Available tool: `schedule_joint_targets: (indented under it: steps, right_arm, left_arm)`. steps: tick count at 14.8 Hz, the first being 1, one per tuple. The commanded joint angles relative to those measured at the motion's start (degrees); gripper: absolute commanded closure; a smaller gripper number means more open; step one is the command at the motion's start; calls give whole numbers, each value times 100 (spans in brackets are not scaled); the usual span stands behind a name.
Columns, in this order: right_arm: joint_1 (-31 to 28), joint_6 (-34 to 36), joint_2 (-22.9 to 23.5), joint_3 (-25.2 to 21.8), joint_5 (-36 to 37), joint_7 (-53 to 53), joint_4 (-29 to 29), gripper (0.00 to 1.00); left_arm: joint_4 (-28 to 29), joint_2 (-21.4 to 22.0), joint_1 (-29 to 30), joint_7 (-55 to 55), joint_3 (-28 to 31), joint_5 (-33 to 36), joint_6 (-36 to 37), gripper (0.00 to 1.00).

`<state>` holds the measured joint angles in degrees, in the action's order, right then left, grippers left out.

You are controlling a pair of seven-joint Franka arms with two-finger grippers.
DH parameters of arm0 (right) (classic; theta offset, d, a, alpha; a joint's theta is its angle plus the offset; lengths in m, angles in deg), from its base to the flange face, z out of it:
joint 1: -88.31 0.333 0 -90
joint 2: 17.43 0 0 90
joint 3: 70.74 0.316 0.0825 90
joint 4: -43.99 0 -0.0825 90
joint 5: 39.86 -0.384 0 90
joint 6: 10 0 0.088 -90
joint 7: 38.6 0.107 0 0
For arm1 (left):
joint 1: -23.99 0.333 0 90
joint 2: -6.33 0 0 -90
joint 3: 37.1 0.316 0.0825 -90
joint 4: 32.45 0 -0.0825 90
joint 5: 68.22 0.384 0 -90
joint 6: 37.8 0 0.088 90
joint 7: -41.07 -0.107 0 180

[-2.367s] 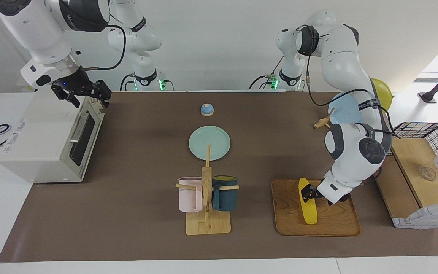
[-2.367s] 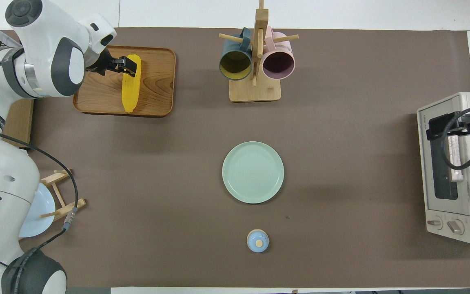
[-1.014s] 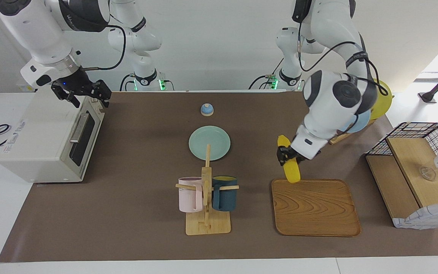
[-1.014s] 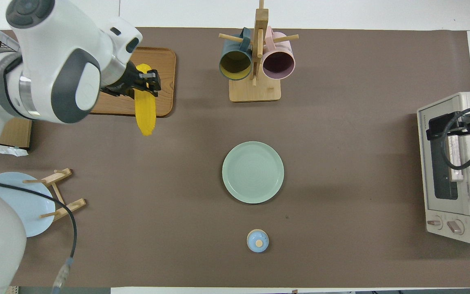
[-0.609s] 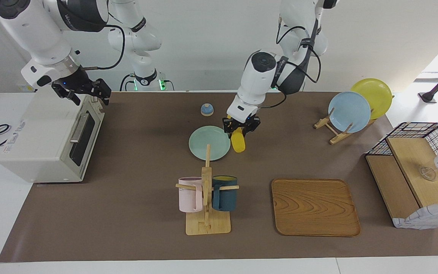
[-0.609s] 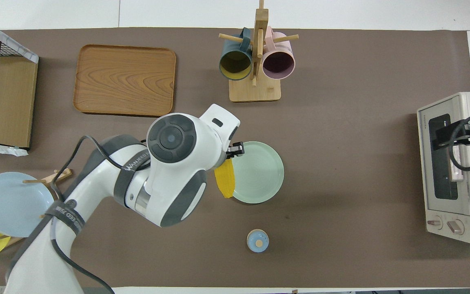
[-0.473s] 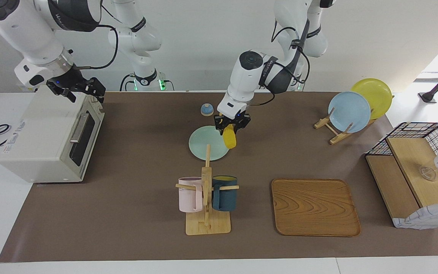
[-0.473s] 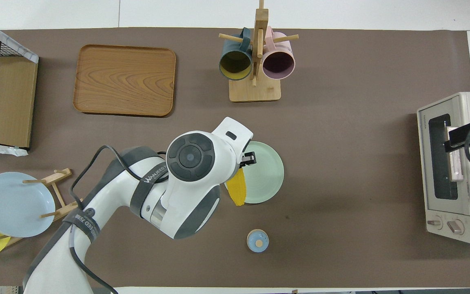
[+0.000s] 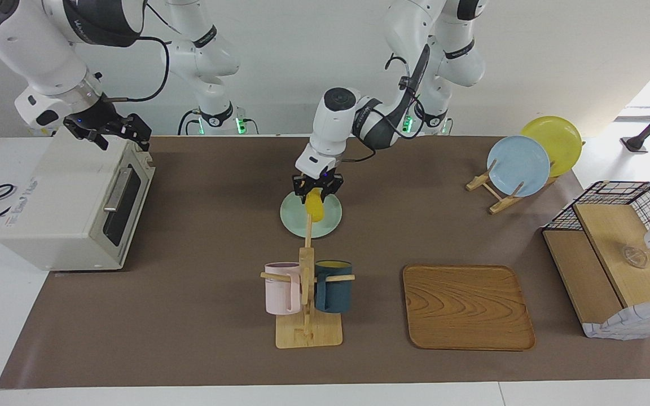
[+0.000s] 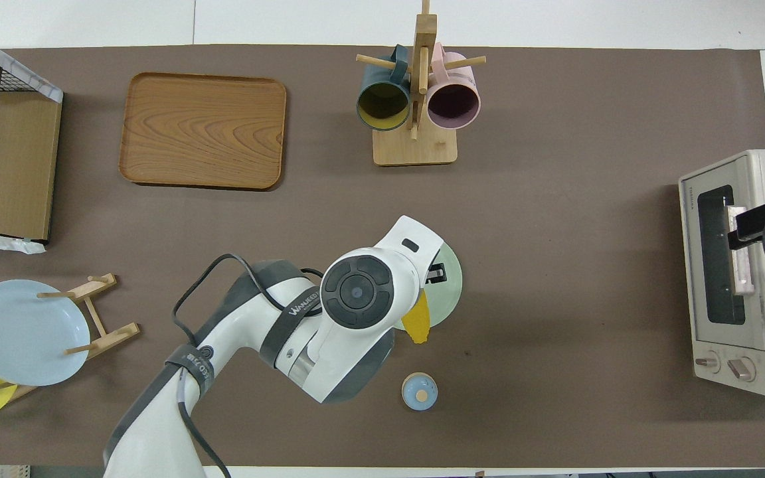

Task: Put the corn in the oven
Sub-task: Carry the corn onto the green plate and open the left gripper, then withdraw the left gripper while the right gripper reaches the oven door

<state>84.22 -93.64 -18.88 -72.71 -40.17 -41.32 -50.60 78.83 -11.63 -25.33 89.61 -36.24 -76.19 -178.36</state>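
Note:
My left gripper (image 9: 317,188) is shut on one end of the yellow corn (image 9: 314,206) and holds it in the air over the pale green plate (image 9: 293,217). The corn hangs tilted below the fingers. In the overhead view the corn (image 10: 417,322) sticks out from under the left arm, by the plate's rim (image 10: 449,292). The off-white oven (image 9: 71,208) stands at the right arm's end of the table with its door closed. My right gripper (image 9: 108,129) hovers over the oven's top edge by the door, above the bar handle (image 10: 736,255).
A mug rack (image 9: 307,293) with a pink and a dark blue mug stands farther from the robots than the plate. A bare wooden tray (image 9: 468,307), a wire-and-wood basket box (image 9: 618,254) and a plate stand (image 9: 519,163) sit toward the left arm's end. A small blue knob (image 10: 419,392) lies nearer the robots.
My left gripper lifted the corn off the wooden tray and carried it toward the oven's end, to over the green plate. My right gripper shifted slightly over the oven.

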Motion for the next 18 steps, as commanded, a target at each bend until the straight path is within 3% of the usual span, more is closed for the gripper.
schedule_joint_targets:
  steps: [1, 2, 3, 5, 7, 9, 12, 15, 18]
  right_arm:
    - [-47, -1010, -469, 21, -110, -386, -1109, 72]
    - [-39, -1406, -592, 21, -110, -578, -1523, 100]
    - [31, -1740, -680, 21, -58, -719, -1884, 100]
    - [137, -1902, -690, 21, 178, -712, -2063, 100]
    - [120, -1980, -681, 21, 740, -738, -2081, 100]
    - [50, -2051, -637, 12, 821, -756, -2142, 100]
    - [-196, -2350, -567, 12, 1120, -1010, -2257, 100]
    - [-398, -2560, -523, 12, 1191, -1248, -2327, 100]
    - [-416, -2605, -505, 12, 1191, -1248, -2423, 100]
  left_arm:
    - [16, -173, -86, -2, 116, 24, -340, 100]
    - [16, -190, -68, -11, 116, 24, -340, 100]
    - [16, -199, -77, -20, 124, 33, -358, 100]
    - [16, -208, -25, -90, 116, 33, -367, 100]
    - [34, -191, -42, -170, 133, 41, -270, 1]
    - [34, -103, -24, -178, 133, 41, -34, 0]
    - [8, 643, 537, -528, 133, 41, 1055, 0]
    - [-80, 1153, 1440, -1257, 133, 41, 1653, 0]
    - [-571, 1329, 2477, -2380, 151, 50, 2513, 0]
